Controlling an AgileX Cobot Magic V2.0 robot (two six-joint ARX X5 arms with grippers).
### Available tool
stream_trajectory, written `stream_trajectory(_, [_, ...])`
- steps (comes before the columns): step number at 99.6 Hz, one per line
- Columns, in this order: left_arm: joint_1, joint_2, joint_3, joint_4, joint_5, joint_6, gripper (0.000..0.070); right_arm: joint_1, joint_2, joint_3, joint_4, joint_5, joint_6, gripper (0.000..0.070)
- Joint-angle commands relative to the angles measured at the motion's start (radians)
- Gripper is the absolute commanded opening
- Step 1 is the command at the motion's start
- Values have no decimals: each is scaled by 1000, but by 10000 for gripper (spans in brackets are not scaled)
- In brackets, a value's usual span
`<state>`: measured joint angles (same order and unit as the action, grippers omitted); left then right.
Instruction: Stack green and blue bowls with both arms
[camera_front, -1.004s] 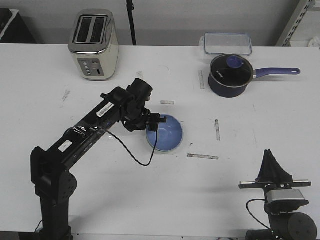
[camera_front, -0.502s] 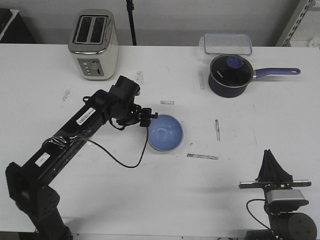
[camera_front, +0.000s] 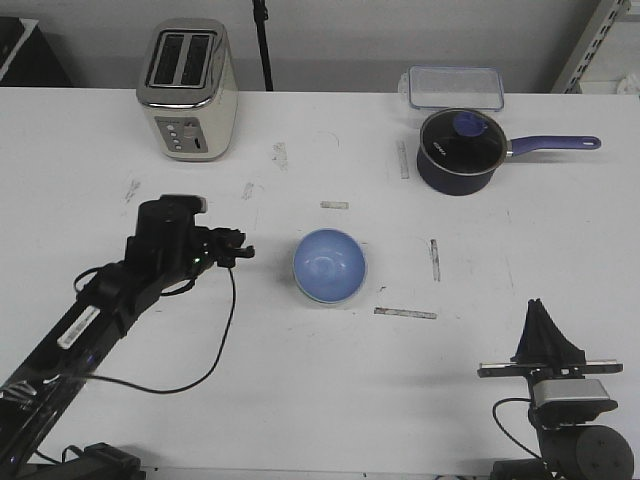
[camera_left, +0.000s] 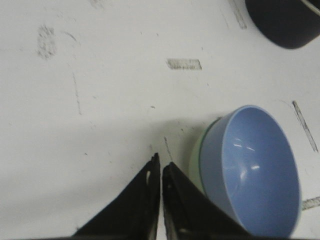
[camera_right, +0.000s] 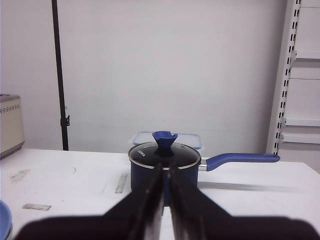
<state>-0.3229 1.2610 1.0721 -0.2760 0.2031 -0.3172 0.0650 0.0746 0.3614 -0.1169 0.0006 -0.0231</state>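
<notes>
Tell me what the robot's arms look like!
Both are black. The left arm is long and jointed, with a loose black cable, a white label and a tiny green light. Its claw has two thin pointed black fingers. The right arm carries a grey box.

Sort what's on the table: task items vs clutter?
Job:
blue bowl, nested inside the green bowl
left hand, shut, clear of the bowls
right hand, shut, parked

Clutter:
toaster
navy saucepan with glass lid
clear lidded container
</notes>
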Motion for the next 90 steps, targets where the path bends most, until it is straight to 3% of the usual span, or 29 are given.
stream_trajectory(1, [24,-64,-79,108,-1,71,1,1,-3,3,11,0,-7,10])
stream_trajectory(22, [109,-289,-273,240,-4,328,1,1,-3,3,11,0,-7,10])
stream_trajectory(31, [150,-367,-322,256,-12,378,1,1,-3,3,11,0,-8,9])
stream_trajectory(49, [254,-515,-433,308,-104,377,1,1,-3,3,11,0,-7,9])
stream_trajectory(62, [301,-623,-508,335,-119,372,1,1,-3,3,11,0,-7,9])
stream_trajectory(77, [304,-732,-571,333,-211,259,1,1,-3,3,11,0,-7,10])
stream_trajectory(90, [304,-802,-586,299,-226,218,1,1,-3,3,11,0,-7,10])
